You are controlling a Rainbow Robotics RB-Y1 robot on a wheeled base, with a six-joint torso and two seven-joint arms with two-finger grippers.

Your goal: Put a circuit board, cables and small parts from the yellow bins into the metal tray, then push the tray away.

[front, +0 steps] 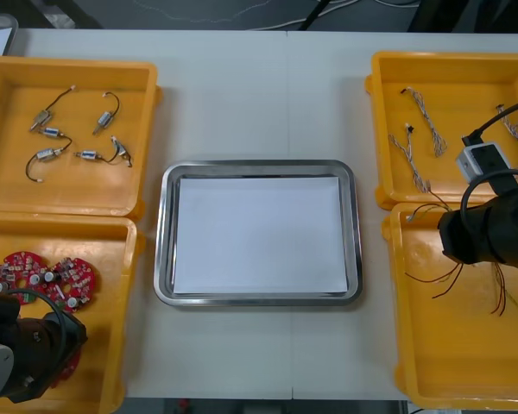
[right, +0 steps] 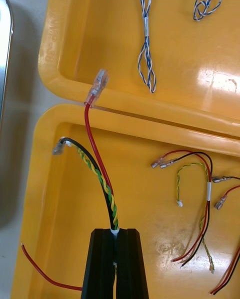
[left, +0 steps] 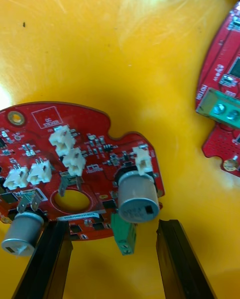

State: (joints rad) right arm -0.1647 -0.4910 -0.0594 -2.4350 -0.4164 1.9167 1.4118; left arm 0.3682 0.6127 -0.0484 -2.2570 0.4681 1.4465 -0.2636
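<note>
Yellow bins (front: 147, 95) stand in pairs at each side of the light table (front: 242, 103), and the metal tray (front: 167, 233), white inside, lies between them. In the near left bin the left gripper (left: 112, 224) hangs with its fingers wide apart about the edge of a round red circuit board (left: 100, 129). In the near right bin the right gripper (right: 115, 231) is clamped on a red, black and yellow-green cable (right: 102, 184), whose red end reaches the rim between the two right bins

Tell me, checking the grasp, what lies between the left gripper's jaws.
Left wrist view: the left gripper's open jaws flank a red circuit board's edge and green connector.
</note>
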